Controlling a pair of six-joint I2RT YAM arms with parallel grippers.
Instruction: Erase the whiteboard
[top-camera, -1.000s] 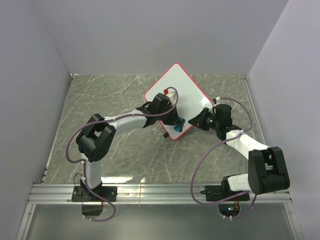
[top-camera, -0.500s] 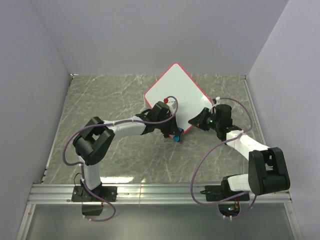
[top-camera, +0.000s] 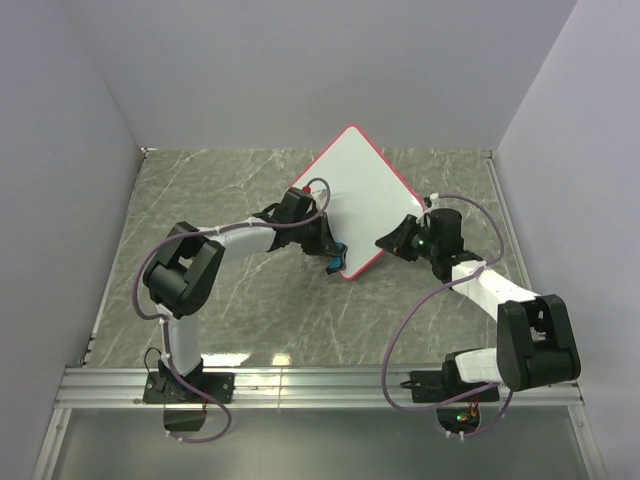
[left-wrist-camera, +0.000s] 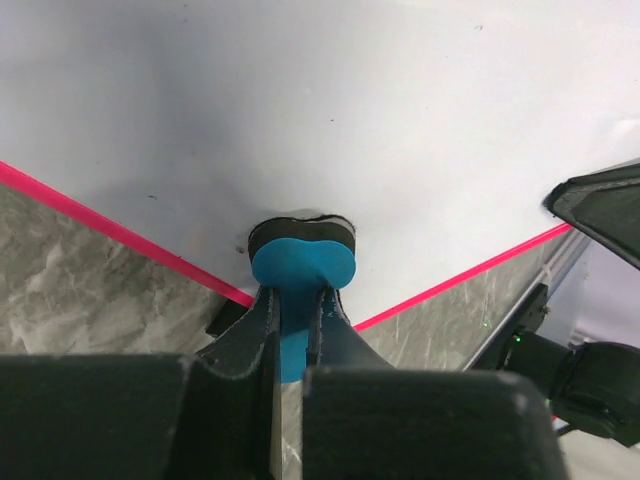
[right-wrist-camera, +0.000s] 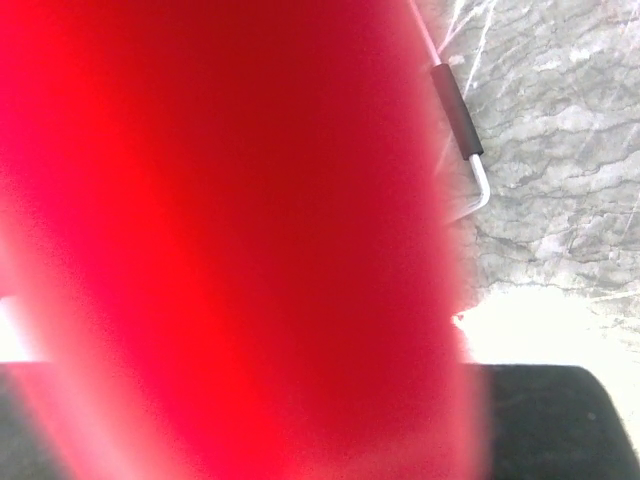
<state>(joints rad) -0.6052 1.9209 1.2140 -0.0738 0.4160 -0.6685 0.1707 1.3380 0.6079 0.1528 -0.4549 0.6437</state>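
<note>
The whiteboard (top-camera: 358, 195) sits toward the back middle of the marble desk (top-camera: 220, 190), turned so it reads as a diamond from above, 1 corner pointing at the rear wall and 1 pointing back at the arms. The pink-red frame runs all the way round it.

The left pincer (top-camera: 333, 257) is down at the near corner of the board. In the left wrist view its 2 fingers (left-wrist-camera: 250, 335) are squeezed tight on the handle of a small blue eraser (left-wrist-camera: 300, 268), barely a gap between them. The eraser's dark pad is pressed flat on the white surface just inside the frame. The white looks plain apart from a few tiny dark specks near the eraser.

The right pincer (top-camera: 390, 241) is up against the board's lower right edge, on the other side of that corner from the eraser. Its own camera is basically swamped by a blurry red smear, the frame way too close to focus, so I can't tell if it's clamped on the edge or just next to it. Off to the side in that view you can make out a black foot (right-wrist-camera: 455, 105) on a thin white wire leg over the marble.
</note>
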